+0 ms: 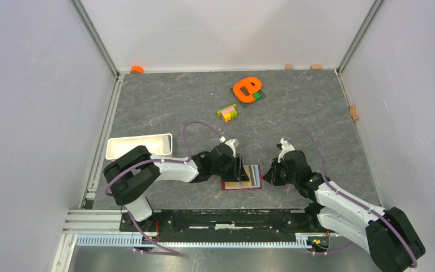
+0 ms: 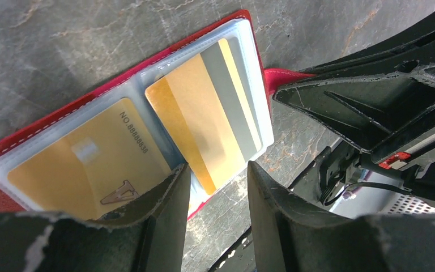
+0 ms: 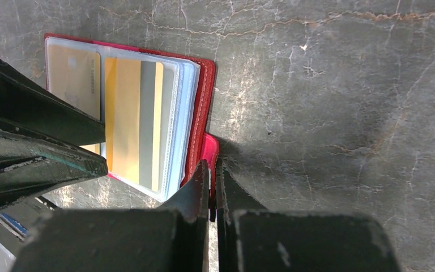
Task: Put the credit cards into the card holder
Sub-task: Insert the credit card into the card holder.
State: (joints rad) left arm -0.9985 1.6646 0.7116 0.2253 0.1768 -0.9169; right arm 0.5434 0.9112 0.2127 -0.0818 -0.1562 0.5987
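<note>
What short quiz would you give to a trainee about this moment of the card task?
1. True or false: the card holder lies open on the table.
2. In the left wrist view, how many tan-orange cards sit in its clear sleeves?
3. What does the right gripper pinch? A: the holder's red tab. B: a card. C: nothing.
Key: 1 true; 2 two; 3 A.
</note>
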